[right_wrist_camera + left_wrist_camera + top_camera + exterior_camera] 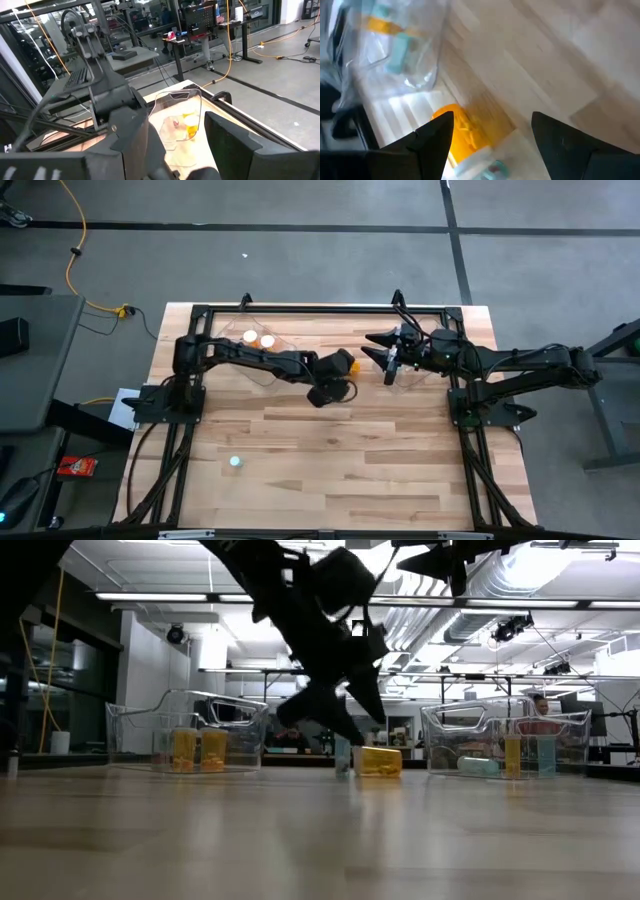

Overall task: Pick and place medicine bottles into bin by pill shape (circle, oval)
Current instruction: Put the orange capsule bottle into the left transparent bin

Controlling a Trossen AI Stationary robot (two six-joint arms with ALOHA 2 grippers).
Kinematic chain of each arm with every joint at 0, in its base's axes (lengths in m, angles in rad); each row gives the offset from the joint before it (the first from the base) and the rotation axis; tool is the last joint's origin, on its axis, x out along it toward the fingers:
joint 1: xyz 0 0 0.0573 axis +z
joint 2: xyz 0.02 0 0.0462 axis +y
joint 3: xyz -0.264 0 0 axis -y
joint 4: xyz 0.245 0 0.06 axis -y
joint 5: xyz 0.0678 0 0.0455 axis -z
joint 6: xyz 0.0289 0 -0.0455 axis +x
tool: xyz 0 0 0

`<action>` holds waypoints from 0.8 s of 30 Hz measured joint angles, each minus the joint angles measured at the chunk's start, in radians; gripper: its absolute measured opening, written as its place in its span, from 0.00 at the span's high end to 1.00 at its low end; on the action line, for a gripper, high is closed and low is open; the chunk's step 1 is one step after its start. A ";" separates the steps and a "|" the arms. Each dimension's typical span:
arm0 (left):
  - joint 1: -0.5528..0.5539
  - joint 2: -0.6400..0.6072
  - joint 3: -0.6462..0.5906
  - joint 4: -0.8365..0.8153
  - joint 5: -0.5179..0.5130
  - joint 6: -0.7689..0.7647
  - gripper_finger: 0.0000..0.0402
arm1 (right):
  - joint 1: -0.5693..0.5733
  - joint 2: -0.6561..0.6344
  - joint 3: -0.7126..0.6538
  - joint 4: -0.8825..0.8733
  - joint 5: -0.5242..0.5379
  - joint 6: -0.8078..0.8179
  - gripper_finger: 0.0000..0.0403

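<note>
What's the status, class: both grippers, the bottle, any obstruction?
Left gripper open over the orange bottle lying mid-table. Right gripper open, raised, empty. Nothing blocking.

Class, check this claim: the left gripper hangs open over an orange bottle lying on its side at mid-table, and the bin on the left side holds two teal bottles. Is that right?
One detail is wrong. The bin on the left side holds two orange bottles, not teal ones, as the low view shows. The rest stands: the left gripper hangs open over the orange bottle lying on its side at mid-table.
</note>
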 joint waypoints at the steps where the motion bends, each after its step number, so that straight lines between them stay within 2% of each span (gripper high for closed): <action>1: 0.000 -0.010 0.000 0.001 0.003 -0.056 0.36 | 0.000 0.000 0.000 0.000 0.000 -0.005 0.53; 6: 0.052 -0.060 0.002 0.025 0.084 -0.350 0.36 | 0.000 0.000 0.000 0.002 0.000 -0.009 0.53; 11: 0.108 -0.059 0.000 0.027 0.059 -0.426 0.36 | 0.000 0.000 0.000 0.043 0.000 -0.008 0.53; 14: 0.138 -0.058 0.011 0.008 0.090 -0.499 0.36 | 0.000 0.000 0.000 0.068 0.000 -0.010 0.53; 17: 0.171 -0.052 0.080 -0.053 0.151 -0.524 0.36 | 0.000 0.000 0.000 0.085 0.000 -0.010 0.53; 24: 0.211 0.072 0.299 -0.175 0.190 -0.566 0.36 | 0.000 0.000 0.000 0.112 0.000 -0.007 0.53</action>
